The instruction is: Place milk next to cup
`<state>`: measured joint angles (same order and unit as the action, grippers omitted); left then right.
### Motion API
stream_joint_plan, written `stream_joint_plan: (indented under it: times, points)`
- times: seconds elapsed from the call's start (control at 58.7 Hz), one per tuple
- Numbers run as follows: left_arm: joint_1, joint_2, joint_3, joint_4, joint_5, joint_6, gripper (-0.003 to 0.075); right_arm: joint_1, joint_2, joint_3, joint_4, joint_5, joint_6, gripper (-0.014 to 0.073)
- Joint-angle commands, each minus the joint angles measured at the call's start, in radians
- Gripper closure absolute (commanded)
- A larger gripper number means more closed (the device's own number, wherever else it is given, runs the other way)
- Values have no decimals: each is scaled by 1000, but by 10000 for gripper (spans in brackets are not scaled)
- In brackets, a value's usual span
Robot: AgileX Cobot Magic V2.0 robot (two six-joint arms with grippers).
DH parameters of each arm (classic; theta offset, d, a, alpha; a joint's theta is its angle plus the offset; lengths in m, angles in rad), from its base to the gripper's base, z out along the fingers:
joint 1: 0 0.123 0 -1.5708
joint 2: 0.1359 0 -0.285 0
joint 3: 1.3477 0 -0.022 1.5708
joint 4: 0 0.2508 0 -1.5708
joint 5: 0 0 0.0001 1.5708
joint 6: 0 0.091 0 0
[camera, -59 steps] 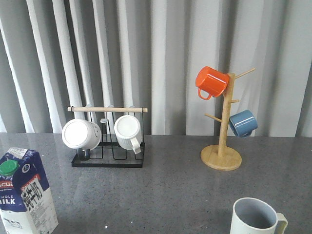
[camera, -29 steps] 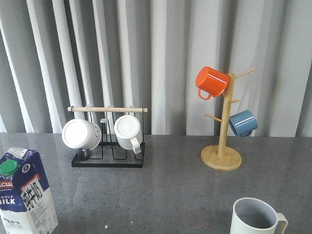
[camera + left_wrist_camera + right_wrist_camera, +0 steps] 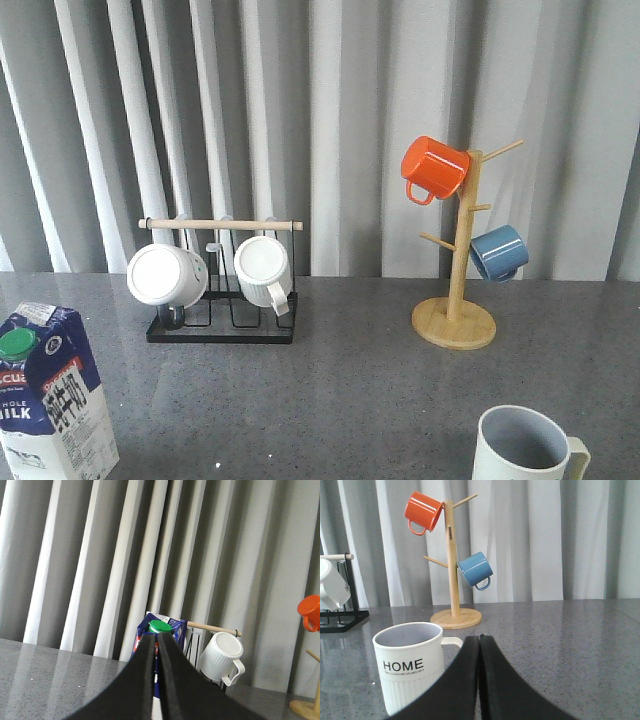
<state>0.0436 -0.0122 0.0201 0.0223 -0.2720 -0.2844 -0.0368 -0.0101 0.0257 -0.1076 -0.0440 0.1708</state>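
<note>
Nothing is done yet: we see the milk (image 3: 52, 400) standing at the counter's (image 3: 340, 370) near left, well apart from the cup (image 3: 525, 447). Both tools, left (image 3: 156, 645) and right (image 3: 480, 642), are pressed together, empty.

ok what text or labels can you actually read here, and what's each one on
"HOME": black letters on the cup.
"MILK": white letters on the milk carton's blue panel.
Above it, a partly cut-off word ending in "OLE".
The carton's red logo, barcode and small print are too cropped or small to read.
</note>
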Motion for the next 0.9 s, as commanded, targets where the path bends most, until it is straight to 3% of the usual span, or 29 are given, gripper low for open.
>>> stream_joint_plan:
  times: [0.0, 0.17, 0.29, 0.375, 0.46, 0.613, 0.682, 0.886]
  points:
    - [-4, -10, -34, -9, -68, -24, 680, -6, -10, 4, 44, -83, 2, 581]
    - [-4, -10, -131, -9, 54, -103, 538, -6, -3, -83, 52, -49, -3, 455]
    - [-4, -10, -197, -10, 144, -164, 409, -6, 44, -153, 53, 33, -3, 294]
    - [-4, -10, -226, -10, 151, -240, 355, -6, 70, -189, 70, 34, 3, 176]
    - [-4, -10, -230, -10, 83, -327, 333, -6, 72, -198, 108, -24, 4, 115]
    - [-5, -10, -230, -10, -10, -340, 334, -6, 72, -209, 202, -187, 24, 108]
    - [-5, -9, -235, -9, 14, -339, 334, -6, 89, -251, 188, -108, -9, 108]
    - [-5, 31, -341, 54, 260, -329, 334, -6, 277, -543, 154, 256, -151, 108]
